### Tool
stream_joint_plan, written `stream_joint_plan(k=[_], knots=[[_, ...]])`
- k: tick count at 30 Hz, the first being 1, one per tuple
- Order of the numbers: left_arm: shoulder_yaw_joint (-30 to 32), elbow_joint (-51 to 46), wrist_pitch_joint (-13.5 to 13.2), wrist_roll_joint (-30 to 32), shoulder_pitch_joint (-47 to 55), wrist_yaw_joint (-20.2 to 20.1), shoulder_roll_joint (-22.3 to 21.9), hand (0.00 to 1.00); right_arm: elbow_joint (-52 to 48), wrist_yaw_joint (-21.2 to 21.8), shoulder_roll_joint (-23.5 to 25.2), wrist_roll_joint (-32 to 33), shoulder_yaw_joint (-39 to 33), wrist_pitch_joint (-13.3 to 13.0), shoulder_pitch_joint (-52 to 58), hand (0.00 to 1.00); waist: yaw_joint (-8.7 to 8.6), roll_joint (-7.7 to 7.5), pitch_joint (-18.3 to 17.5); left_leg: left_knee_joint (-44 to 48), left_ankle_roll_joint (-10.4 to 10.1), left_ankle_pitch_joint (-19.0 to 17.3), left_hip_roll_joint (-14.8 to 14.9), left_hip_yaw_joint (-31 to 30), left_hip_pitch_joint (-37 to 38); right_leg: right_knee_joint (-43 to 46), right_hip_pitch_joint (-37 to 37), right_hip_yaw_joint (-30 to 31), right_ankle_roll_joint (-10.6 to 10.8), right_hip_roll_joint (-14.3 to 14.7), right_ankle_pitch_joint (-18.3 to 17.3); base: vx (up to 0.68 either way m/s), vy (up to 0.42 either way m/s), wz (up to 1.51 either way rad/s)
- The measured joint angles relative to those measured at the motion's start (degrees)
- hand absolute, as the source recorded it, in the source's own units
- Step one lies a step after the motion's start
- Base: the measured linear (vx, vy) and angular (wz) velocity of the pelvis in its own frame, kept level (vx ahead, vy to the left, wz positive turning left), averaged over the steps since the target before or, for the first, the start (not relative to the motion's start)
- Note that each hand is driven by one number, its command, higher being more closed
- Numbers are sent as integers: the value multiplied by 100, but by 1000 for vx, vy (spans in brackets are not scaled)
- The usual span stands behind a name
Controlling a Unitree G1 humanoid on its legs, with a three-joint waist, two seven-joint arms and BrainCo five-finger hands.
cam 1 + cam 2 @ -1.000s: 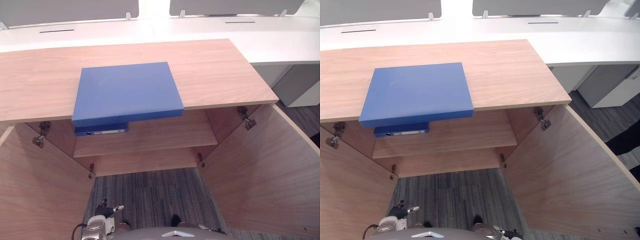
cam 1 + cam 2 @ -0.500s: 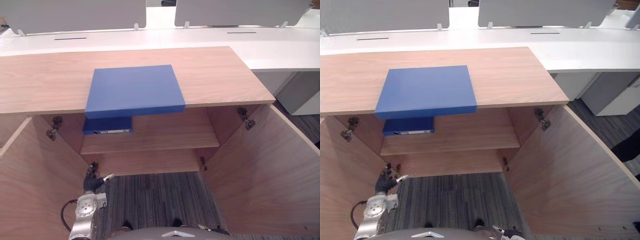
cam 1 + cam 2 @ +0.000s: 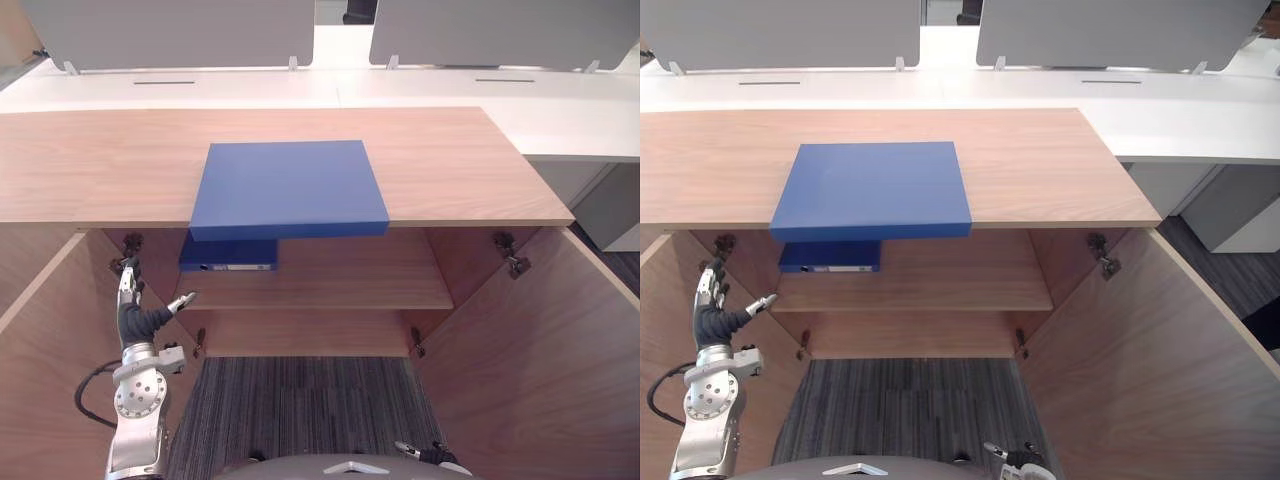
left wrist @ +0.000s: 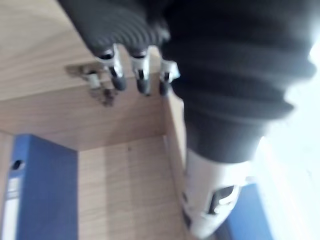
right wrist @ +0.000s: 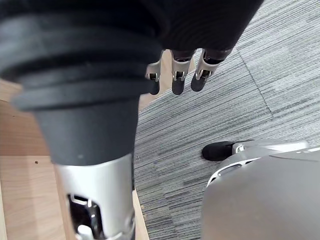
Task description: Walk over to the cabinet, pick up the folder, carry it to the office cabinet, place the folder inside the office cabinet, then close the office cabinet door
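A flat blue folder lies on the wooden cabinet top, its front edge overhanging the open cabinet. A second blue binder lies on the inner shelf below it and is also seen as the binder in the left wrist view. My left hand is raised inside the opening by the left hinge, fingers straight and holding nothing, below and left of the folder. My right hand hangs low above the carpet with relaxed fingers, empty.
Both cabinet doors stand wide open: the left door and the right door flank the opening. Grey striped carpet lies in front. White desks with grey screens run behind the cabinet.
The camera has shifted, so the whole scene sits lower and more centred. My left hand has risen from near the floor to the height of the shelf beside the left hinge.
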Motion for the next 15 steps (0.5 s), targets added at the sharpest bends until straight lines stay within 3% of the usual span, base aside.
stream_joint_plan(k=[7, 15], knots=[[-291, -451, -88, 879, -74, 48, 719, 0, 12, 21, -19, -47, 205, 1, 28, 0, -75, -3, -11, -70, -5, 74, -10, -44, 16, 14, -12, -15, -19, -10, -38, -50, -14, 2], [-564, -543, -85, 2128, -370, 153, 1121, 0, 18, 20, -66, -50, 398, 0, 11, 0, -148, -12, -20, -104, -3, 96, -13, -56, 23, -22, -5, -14, 56, -2, 14, -4, -2, 1]])
